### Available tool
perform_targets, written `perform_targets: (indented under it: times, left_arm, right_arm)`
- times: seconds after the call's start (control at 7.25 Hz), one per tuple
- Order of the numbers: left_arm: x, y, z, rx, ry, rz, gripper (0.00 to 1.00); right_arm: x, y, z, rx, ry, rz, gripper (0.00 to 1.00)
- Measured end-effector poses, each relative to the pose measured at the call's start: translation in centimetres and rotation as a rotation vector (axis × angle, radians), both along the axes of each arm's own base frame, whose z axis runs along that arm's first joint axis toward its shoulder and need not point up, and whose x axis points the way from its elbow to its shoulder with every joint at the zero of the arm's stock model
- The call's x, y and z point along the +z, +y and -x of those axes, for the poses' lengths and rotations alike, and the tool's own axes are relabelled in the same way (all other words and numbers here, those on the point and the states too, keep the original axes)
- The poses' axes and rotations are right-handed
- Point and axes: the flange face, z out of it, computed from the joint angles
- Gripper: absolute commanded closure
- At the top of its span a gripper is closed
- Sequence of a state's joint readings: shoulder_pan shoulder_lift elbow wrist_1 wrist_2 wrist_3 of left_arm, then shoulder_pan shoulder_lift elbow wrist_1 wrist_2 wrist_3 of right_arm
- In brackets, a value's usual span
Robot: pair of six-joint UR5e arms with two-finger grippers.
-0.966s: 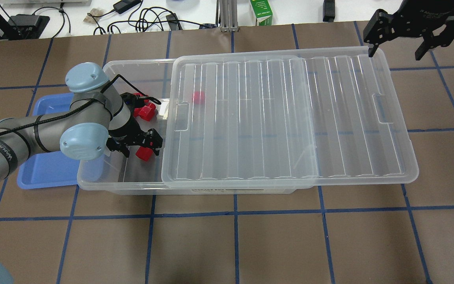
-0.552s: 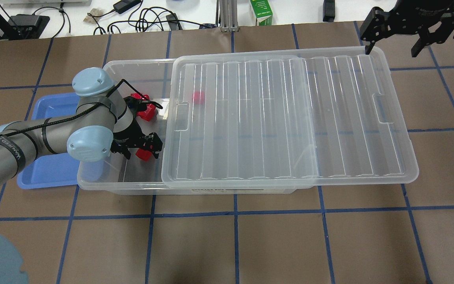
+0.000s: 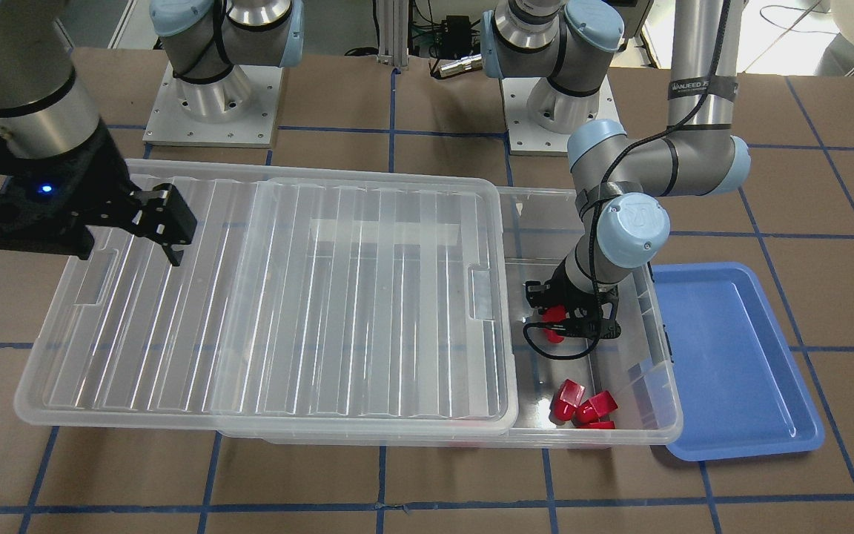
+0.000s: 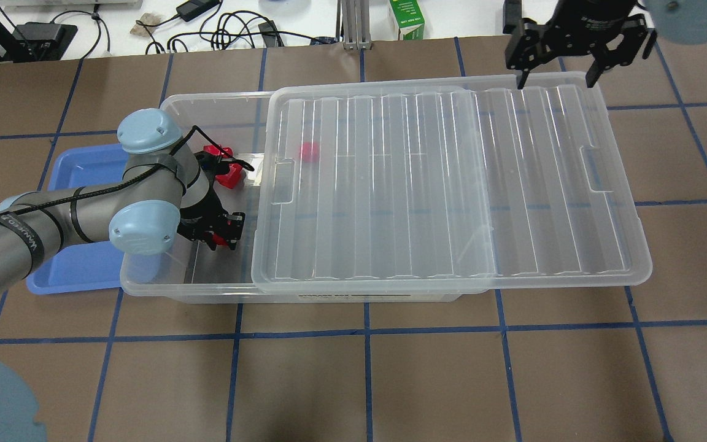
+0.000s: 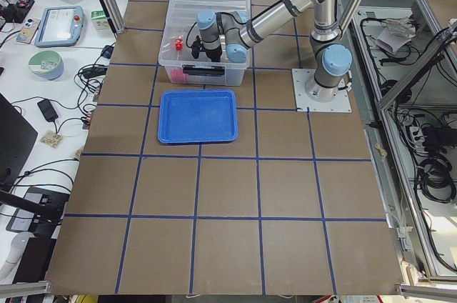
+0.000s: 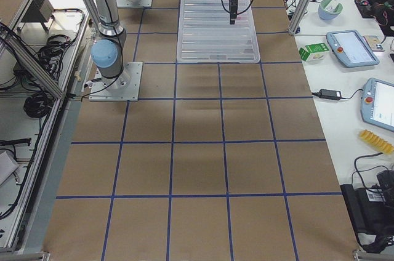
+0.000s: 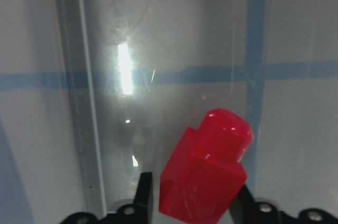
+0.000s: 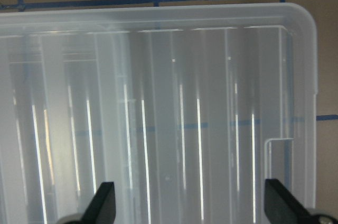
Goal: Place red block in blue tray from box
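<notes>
left gripper [image 4: 221, 232] is pinching a red block [image 7: 203, 182] low inside the box [image 4: 218, 98] | right gripper [image 4: 555, 80] is hanging open over the lid [image 4: 421, 184] | blue tray [image 4: 77, 264] beside the box is holding no block yet, so I'm guessing lift and drop-off are what's left

Reaches in from the left with the left arm [image 4: 77, 212], elbow bent, wrist turned down low. Pinches the red block [image 7: 203, 182] tight in the left gripper [image 4: 221, 232]. Holds the right arm [image 3: 19, 81] up at the far right, right gripper [image 4: 555, 78] pointing down, fingers spread wide.
</notes>
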State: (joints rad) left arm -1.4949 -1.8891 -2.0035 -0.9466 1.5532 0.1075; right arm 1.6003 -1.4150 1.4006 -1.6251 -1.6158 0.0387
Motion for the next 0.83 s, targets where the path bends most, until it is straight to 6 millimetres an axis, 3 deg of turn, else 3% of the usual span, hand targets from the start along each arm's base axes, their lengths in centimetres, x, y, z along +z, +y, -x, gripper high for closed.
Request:
perform_targets:
  times: [0.28, 0.55, 0.69, 0.83]
  left_arm:
    - [3.3, -0.2, 0.5, 0.01, 0.029, 0.059, 1.0]
    - [9.9, 0.2, 0.3, 0.021, 0.015, 0.101, 1.0]
    - [14.0, 0.4, 0.0, 0.025, 0.005, 0.102, 1.0]
    - [18.4, 0.2, -0.3, 0.03, -0.001, 0.1, 1.0]
  right_arm:
    - [1.1, 4.6, -5.4, 0.075, 0.0, -0.066, 0.0]
    - [3.7, 11.3, -5.9, 0.105, -0.033, -0.097, 0.0]
    - [3.3, 13.2, -5.8, 0.122, -0.054, -0.093, 0.0]
    - [2.9, 13.6, -5.7, 0.134, -0.06, -0.056, 0.0]
